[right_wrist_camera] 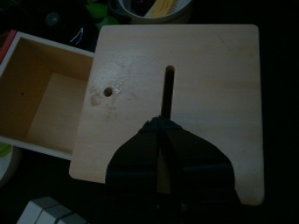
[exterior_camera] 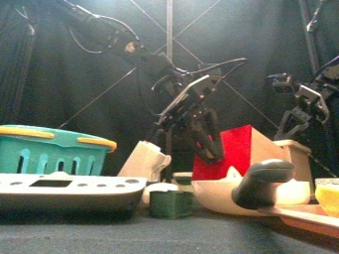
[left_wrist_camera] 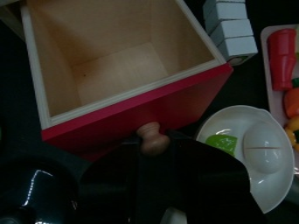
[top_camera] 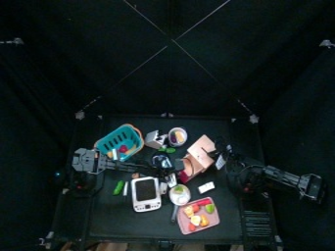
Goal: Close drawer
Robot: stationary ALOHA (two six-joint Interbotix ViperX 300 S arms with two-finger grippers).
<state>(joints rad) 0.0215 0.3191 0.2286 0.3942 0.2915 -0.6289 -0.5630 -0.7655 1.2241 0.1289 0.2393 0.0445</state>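
Drawer (left_wrist_camera: pixel 117 70) pulled out of its unit (right_wrist_camera: pixel 176 96), sitting mid-table toward the right edge, red front and knob (left_wrist_camera: pixel 149 138) facing the left gripper (left_wrist_camera: pixel 163 188). Left jaws spread apart just short of the knob, nothing clamped. Right gripper (right_wrist_camera: pixel 173 166) poised over the unit's top panel, jaws pressed together.

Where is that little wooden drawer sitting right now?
In the top view the drawer sits right of the table's middle, between the two arms, its red-fronted compartment pulled out, with a white bowl and the fruit tray nearby.
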